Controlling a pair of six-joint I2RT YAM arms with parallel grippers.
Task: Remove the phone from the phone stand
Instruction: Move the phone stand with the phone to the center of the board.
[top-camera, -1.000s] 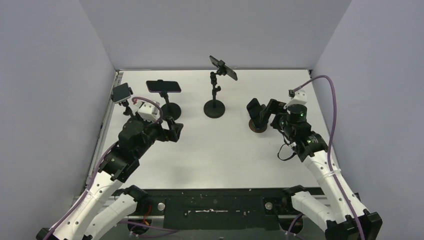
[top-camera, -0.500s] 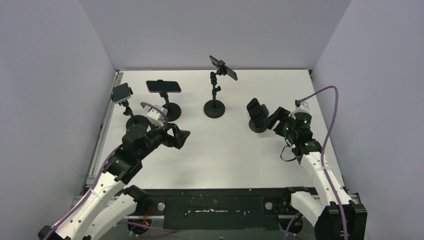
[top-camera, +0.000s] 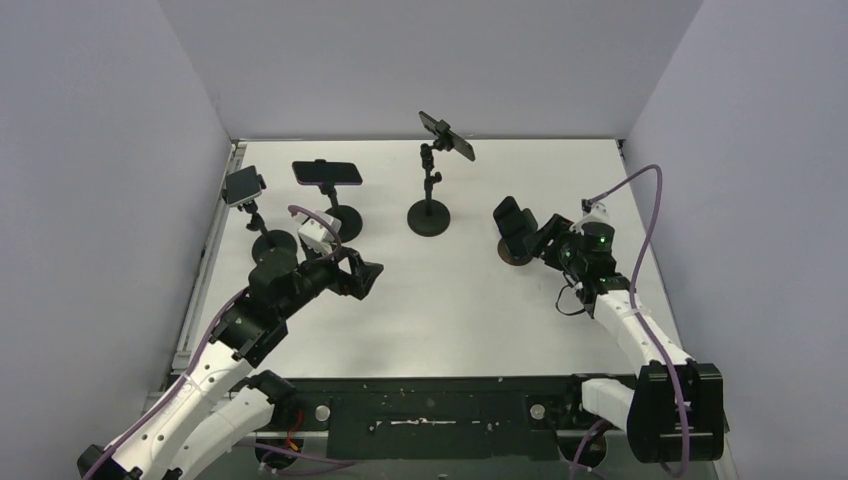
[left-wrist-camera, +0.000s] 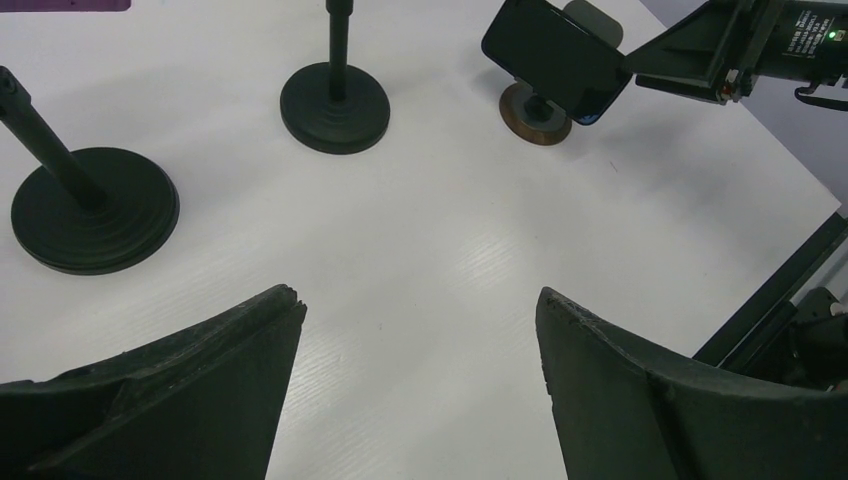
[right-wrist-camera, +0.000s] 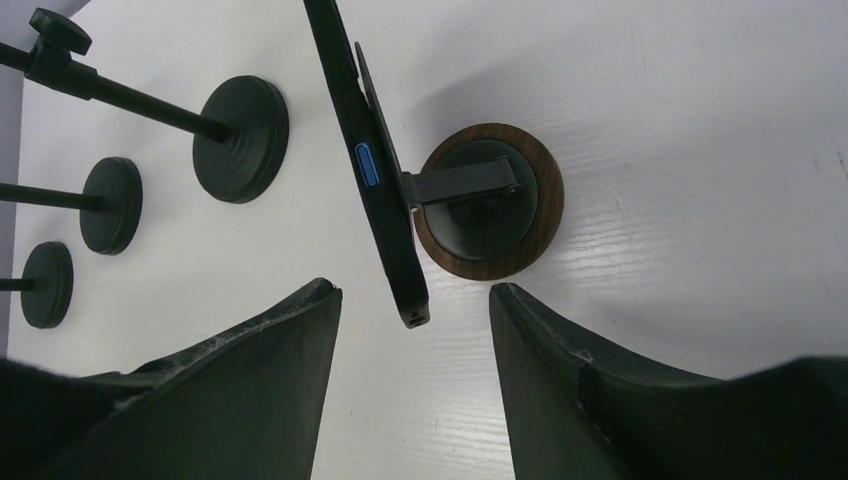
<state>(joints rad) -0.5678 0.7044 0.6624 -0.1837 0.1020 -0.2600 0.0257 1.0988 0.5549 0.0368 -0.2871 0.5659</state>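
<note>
Where the grey walls (top-camera: 430, 60) close in on three sides, a white table (top-camera: 450, 310) fills the floor of the top view. The left arm (top-camera: 235, 325) reaches in from the near left corner and the right arm (top-camera: 640, 335) from the near right, with a purple cable (top-camera: 645, 200) looping above its wrist.

Four stands rise on the far half of the table. Three are black with round black bases. A tall stand (top-camera: 430, 200) at centre carries a tilted handset (top-camera: 447, 135). A middle stand (top-camera: 340, 218) to its left carries a level handset (top-camera: 327, 172). A short stand (top-camera: 268, 240) by the left edge carries a small handset (top-camera: 243, 186).

The fourth, the phone stand (right-wrist-camera: 480, 195), is right of centre. It has a round wooden base under a black disc and a short black bracket. The phone (right-wrist-camera: 375, 170) sits on that bracket, dark-screened and seen edge-on from the right wrist, with its lower end hanging past the base.

The right gripper (right-wrist-camera: 412, 290) is spread, with one finger on each side of the phone's lower end. In the right wrist view a strip of table shows between each finger and the phone, so nothing is clasped.

The left gripper (left-wrist-camera: 418, 300) hangs above the table just in front of the middle stand, well apart from the phone stand. Its jaws are wide apart with nothing between them.

A small blue button (right-wrist-camera: 367, 163) marks the phone's edge.
</note>
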